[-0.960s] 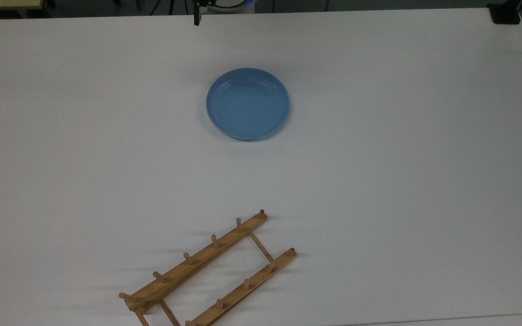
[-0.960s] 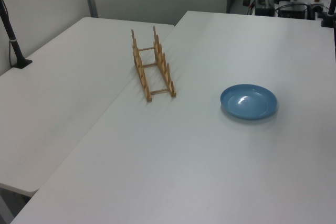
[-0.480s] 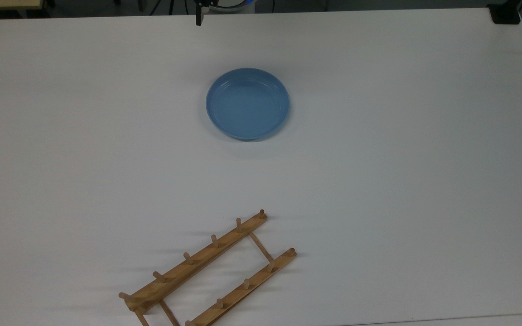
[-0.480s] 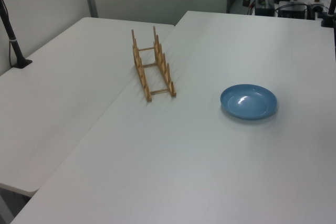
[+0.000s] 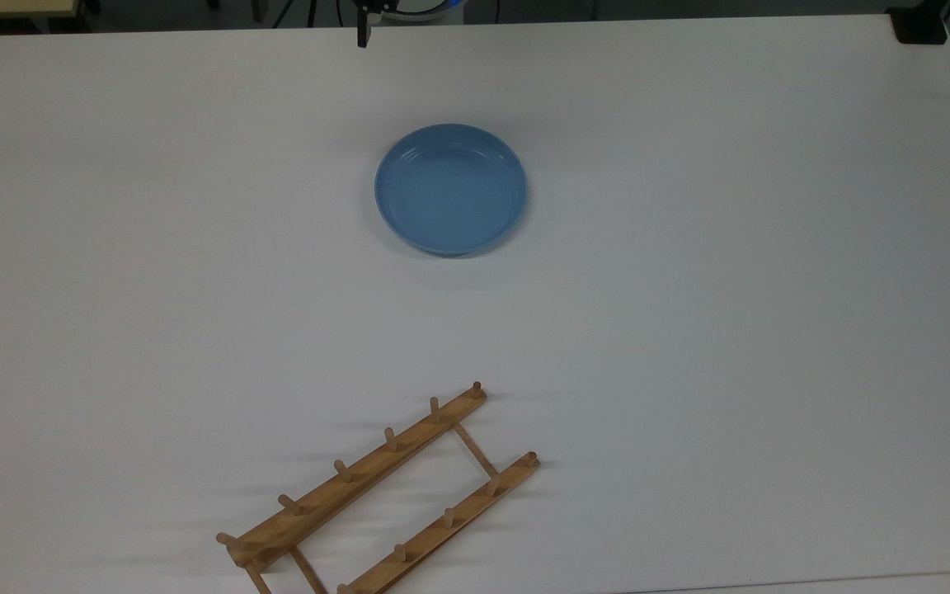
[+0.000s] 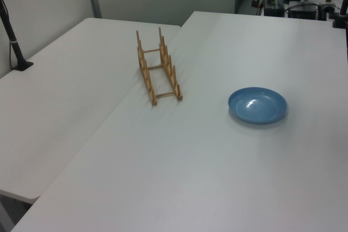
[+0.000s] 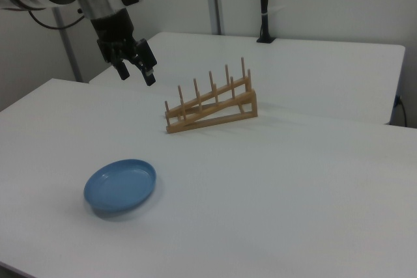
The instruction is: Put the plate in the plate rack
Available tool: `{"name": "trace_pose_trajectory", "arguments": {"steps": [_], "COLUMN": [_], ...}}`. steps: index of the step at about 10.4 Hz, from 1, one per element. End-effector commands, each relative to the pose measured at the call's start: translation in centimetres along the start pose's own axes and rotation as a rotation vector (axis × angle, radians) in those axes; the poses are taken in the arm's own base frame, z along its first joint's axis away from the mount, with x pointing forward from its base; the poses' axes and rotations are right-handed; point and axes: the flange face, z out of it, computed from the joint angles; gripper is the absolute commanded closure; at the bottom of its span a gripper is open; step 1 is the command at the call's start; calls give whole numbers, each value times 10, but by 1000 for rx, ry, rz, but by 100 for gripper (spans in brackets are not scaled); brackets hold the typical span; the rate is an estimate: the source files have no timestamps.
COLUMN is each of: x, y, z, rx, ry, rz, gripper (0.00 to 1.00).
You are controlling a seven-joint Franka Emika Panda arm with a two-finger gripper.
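The rack [image 5: 376, 492] is cut off at the top view's bottom edge, its near end lost there; in the right view it [image 7: 212, 103] is seen whole, with 2 pegged rails. The plate [image 5: 450, 189] lies flat on the table [image 5: 731, 289], well apart from the rack, with bare tabletop all round. The gripper [image 7: 135, 68] hangs in the air above the table, fingers parted, holding nothing, well apart from the plate [image 7: 121, 185].

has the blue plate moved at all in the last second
No. In the top view the plate lies at the same spot on the white table, equally far from the plate rack.
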Motion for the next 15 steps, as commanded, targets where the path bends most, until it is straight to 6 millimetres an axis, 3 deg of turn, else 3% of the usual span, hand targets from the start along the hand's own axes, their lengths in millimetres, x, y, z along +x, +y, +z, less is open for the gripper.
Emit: {"name": "trace_pose_trajectory", "arguments": {"steps": [1, 5, 9, 11, 12, 15], "x": [-10, -17, -17, -9, -13, -33], "y": [0, 17, 14, 19, 13, -18], "z": [4, 10, 63, 96, 125, 205], "rx": [1, 8, 75, 112, 123, 120], "ry": [-46, -115, -184, -232, -281, -202], "rz": [-196, -393, -420, -528, -537, -544], "gripper": [0, 0, 0, 0, 0, 0]}}
